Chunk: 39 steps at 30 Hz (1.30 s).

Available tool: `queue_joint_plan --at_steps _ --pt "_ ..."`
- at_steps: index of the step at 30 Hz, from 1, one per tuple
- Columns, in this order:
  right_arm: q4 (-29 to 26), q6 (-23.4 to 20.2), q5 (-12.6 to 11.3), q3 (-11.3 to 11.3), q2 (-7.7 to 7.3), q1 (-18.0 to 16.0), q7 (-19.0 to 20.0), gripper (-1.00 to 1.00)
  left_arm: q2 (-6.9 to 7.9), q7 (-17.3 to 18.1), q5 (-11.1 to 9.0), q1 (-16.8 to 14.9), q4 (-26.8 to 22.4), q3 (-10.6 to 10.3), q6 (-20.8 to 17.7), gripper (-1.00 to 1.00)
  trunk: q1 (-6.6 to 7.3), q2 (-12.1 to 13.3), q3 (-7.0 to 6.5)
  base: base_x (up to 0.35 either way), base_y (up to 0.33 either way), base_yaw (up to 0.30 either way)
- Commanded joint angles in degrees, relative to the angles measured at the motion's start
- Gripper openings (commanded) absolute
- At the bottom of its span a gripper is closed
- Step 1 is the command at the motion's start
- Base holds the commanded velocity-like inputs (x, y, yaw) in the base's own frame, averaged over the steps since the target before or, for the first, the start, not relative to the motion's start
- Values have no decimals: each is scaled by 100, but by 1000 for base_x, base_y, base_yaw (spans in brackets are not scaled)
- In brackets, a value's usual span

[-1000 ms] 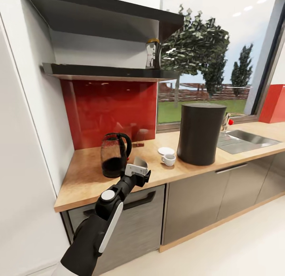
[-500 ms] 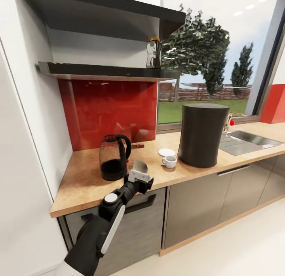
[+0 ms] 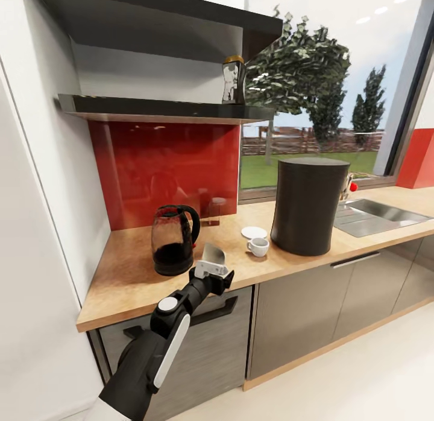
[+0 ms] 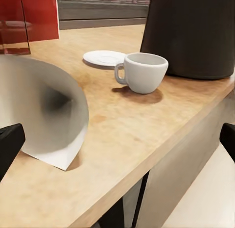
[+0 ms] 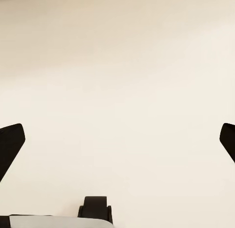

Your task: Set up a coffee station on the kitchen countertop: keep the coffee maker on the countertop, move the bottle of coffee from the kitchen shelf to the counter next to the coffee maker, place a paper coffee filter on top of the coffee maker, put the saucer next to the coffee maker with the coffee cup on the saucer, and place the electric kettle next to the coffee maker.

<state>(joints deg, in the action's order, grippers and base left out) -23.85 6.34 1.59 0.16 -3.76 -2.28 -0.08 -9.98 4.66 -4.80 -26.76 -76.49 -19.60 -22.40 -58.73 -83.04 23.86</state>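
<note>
Maker point(image 3: 307, 205) matte dark grey. Cup point(image 3: 258, 246), saucer point(image 3: 254, 232), filter point(image 3: 214, 253) white. Kettle point(image 3: 173, 239) clear glass, black base and handle. Bottle point(image 3: 232, 80) dark, yellow cap. Table point(image 3: 129, 276) light wood grain; splashback point(image 3: 163, 167) glossy red.

Kitchen countertop point(image 3: 132, 270) — electric kettle point(image 3: 173, 239), saucer point(image 3: 254, 232), coffee cup point(image 3: 258, 246), coffee maker point(image 3: 306, 205).

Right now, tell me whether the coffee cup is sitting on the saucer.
Apart. In the left wrist view the coffee cup stands on bare countertop, with a strip of wood showing between it and the saucer behind it.
</note>
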Motion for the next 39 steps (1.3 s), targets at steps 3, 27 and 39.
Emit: queue_joint_plan --at_steps 3,27,39 --pt "3 17 16 1 -1 -3 -1 100 -1 4 -50 -3 -6 4 -36 100 0 -4 7 0 0 0" --pt "3 17 16 1 -2 -14 -1 100 -1 18 -24 -5 584 -47 970 100 0 -4 7 0 0 0" --pt "3 17 16 1 -2 -15 -1 100 -1 17 -13 -5 678 -44 1149 100 0 -4 7 0 0 0"
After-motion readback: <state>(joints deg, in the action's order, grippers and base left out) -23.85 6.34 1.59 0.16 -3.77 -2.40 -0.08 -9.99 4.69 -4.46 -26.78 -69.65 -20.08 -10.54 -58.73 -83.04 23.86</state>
